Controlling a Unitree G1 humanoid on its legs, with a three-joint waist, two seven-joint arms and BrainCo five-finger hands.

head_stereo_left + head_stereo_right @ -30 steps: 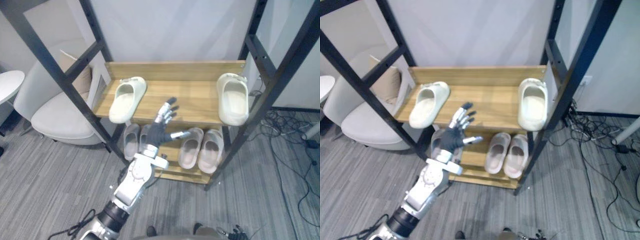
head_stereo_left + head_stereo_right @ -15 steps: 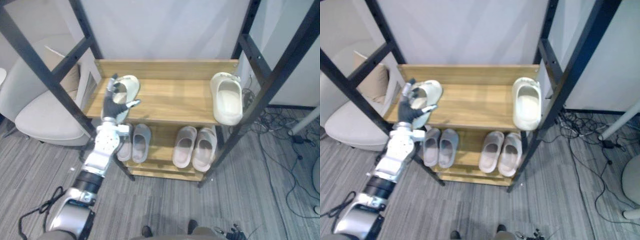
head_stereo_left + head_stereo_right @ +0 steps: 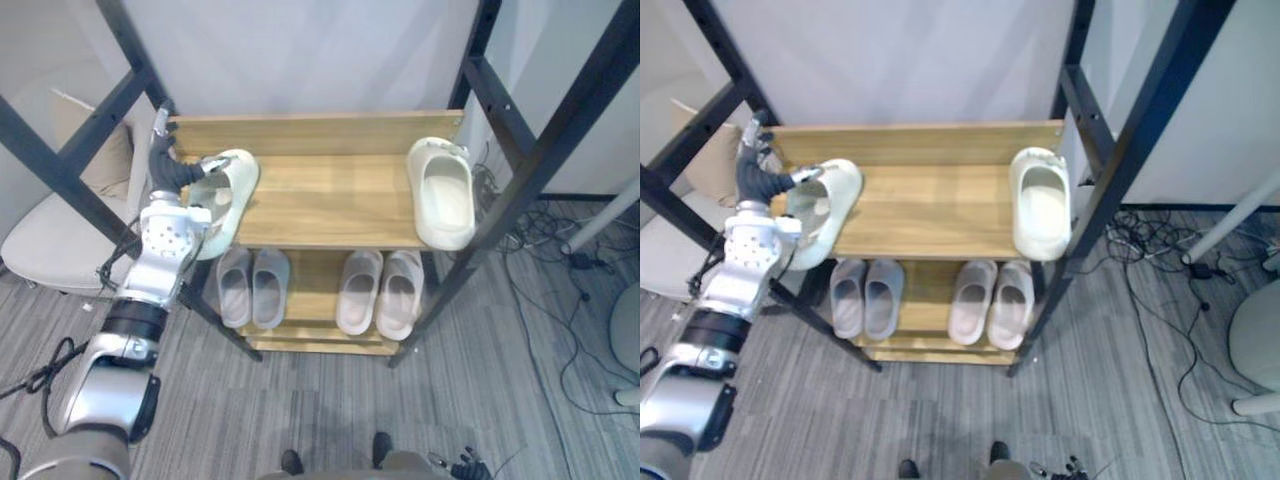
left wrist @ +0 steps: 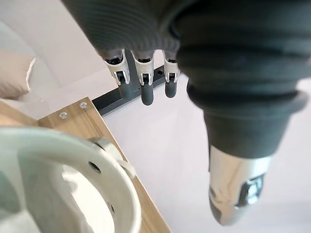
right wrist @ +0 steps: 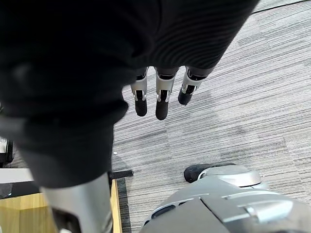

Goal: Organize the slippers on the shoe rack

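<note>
since a second ago my left hand (image 3: 170, 170) has swung from the middle of the near edge over to the left end of the top shelf, and the whole picture has shifted with it, so my head turned too; the slippers lie as they did. the shoe rack (image 3: 330, 205) carries two cream slippers on that top shelf, well apart: the left cream slipper (image 3: 225, 195) lies askew at the left end with its near part hanging over the near edge, and the right cream slipper (image 3: 442, 195) sits at the right end, also overhanging. below, on the lower shelf, a left grey pair (image 3: 252, 287) and a right grey pair (image 3: 380, 292) already stand side by side. my left hand is just beside the far left of the left cream slipper, fingers straight and spread wide, thumb out over its upper band; i cannot tell whether the thumb touches it. nothing is held. my right hand (image 5: 158, 94) hangs over the floor with loose, straight fingers. i judge these slippers light, moulded foam: springy, a little smooth, not fragile, and likely to skid on the wood if nudged. the best hold looks to be the arched upper band, thumb on top and fingers under it, or the thick side wall near the heel.
</note>
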